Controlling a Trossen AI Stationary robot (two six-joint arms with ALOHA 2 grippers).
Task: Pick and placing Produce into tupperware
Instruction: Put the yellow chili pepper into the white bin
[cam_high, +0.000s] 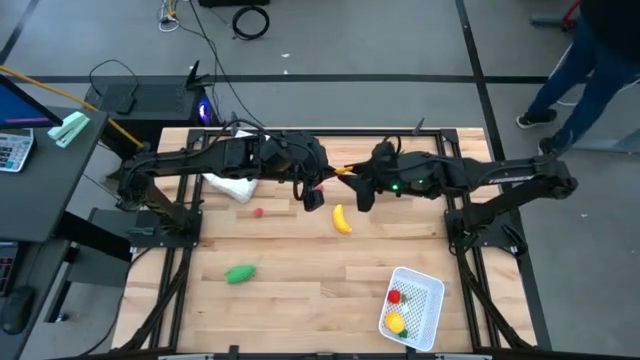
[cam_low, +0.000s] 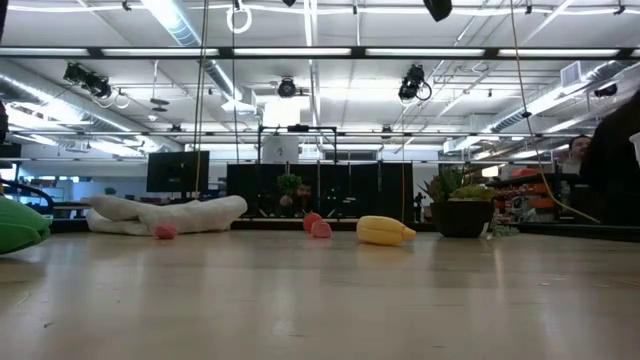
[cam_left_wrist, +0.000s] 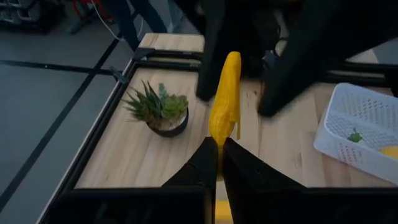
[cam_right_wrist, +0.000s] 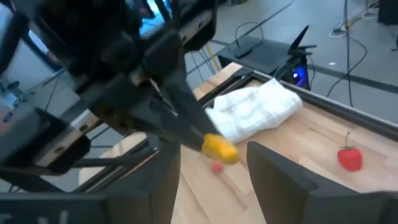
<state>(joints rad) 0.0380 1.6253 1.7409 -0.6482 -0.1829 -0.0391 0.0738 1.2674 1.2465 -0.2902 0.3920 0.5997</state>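
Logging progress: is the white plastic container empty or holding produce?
Holding produce: the white rectangular mesh container has a red round piece and a yellow piece lying inside it.

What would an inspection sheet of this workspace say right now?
Surface: wooden plank table.
Job's things: banana lying mid-table; green piece lying left of centre; small red piece beside the cloth; strawberry on the wood; tupperware on the right, holding a red piece and a yellow piece.
Clutter: white cloth; potted plant.
Grippers: left tool raised near the banana, fingers together; right tool facing it, open, empty.
Cables: coiled cable on the floor.
Surroundings: person's legs; calculator on a side desk.
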